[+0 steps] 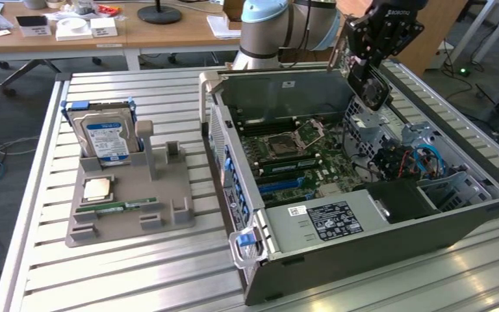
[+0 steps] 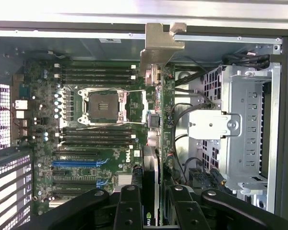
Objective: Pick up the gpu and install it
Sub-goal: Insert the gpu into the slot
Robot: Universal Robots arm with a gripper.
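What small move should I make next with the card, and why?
Probably shift sideways, keeping height, toward the blue slot: the gripper holds the graphics card above the case, over the board's edge beside the drive cage, not over the slots.

"ROBOTIQ" is lettered in white on the black body of the gripper (image 1: 366, 65), as seen in the exterior view. The letters "nv" of a logo are seen on the gpu (image 2: 150, 191). The print on the black label (image 1: 329, 220) is not legible.
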